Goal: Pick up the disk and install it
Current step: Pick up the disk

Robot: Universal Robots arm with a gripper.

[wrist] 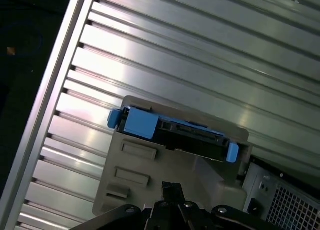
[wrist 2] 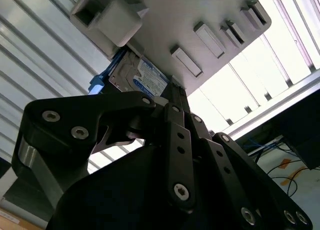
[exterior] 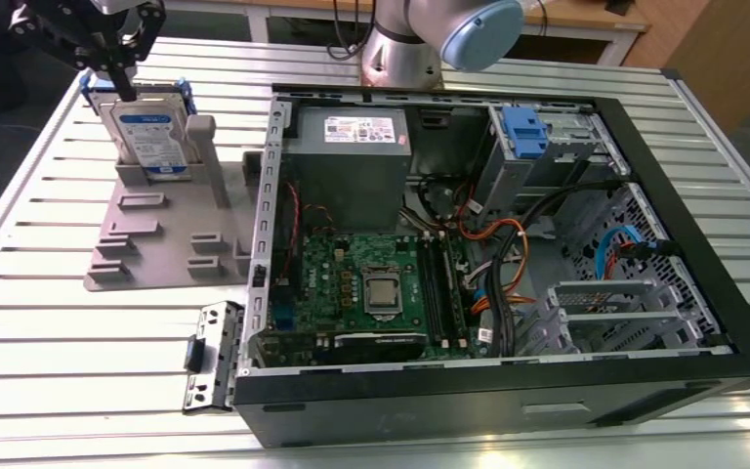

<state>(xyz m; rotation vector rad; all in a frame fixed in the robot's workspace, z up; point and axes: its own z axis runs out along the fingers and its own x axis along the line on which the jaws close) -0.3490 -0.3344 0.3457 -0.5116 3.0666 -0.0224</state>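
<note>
Clerk: Slatted metal table (exterior: 36, 322), one lot. First entry?

Checker: Item one, the disk (exterior: 149, 132). It stands on edge in a slot of the grey stand (exterior: 153, 234), at the exterior view's left, label facing out. A blue rail frame (wrist: 141, 124) runs along its edges.

Clerk: Handling?

Checker: Judged rigid, metal-cased and dense for its size. The flat faces are probably slick, and it won't like knocks. Best hold is across the two broad faces at the exposed top edge, since the plastic rails may flex.

Clerk: Item two?

Checker: Gripper (exterior: 125, 91). It hangs just over the disk's top edge, jaws apparently pressed together with nothing between them.

Clerk: Surrounds?

Checker: Open computer case (exterior: 636, 147), just beside the stand on the exterior view's right. Inside it is a metal cage with a blue latch (exterior: 521, 125).
</note>
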